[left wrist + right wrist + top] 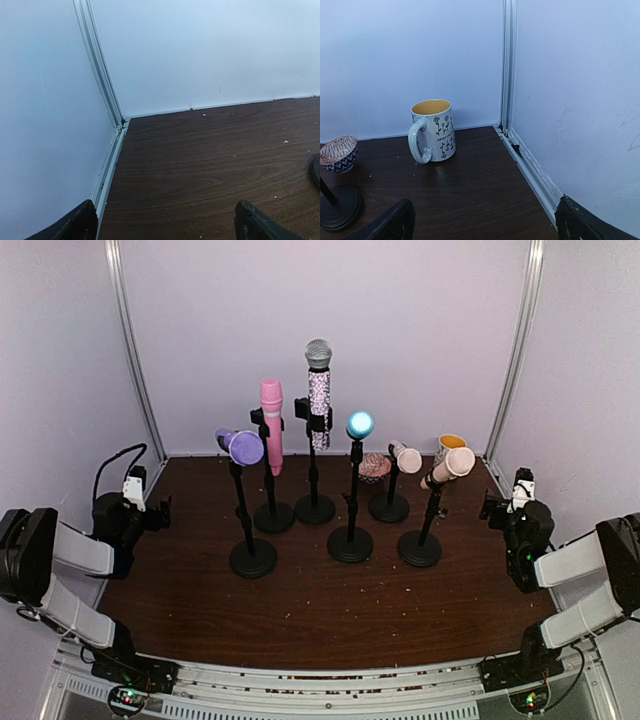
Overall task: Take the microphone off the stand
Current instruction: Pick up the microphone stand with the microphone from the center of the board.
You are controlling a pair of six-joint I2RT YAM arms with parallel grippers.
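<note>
Both your end effectors are released, fingers wide apart, nothing in them. Left end effector (164, 205) hangs over bare surface (320, 605) by the left wall. Right end effector (485, 200) faces the mug (432, 131) in the far right corner. All the mics sit in their stands (253, 558) mid-surface, well apart from both arms: purple microphone (241, 447), pink microphone (271, 425), sparkly microphone (319, 390) tallest at the back, blue-headed microphone (359, 425), pale pink microphone (405, 457), peach microphone (455, 462).
</note>
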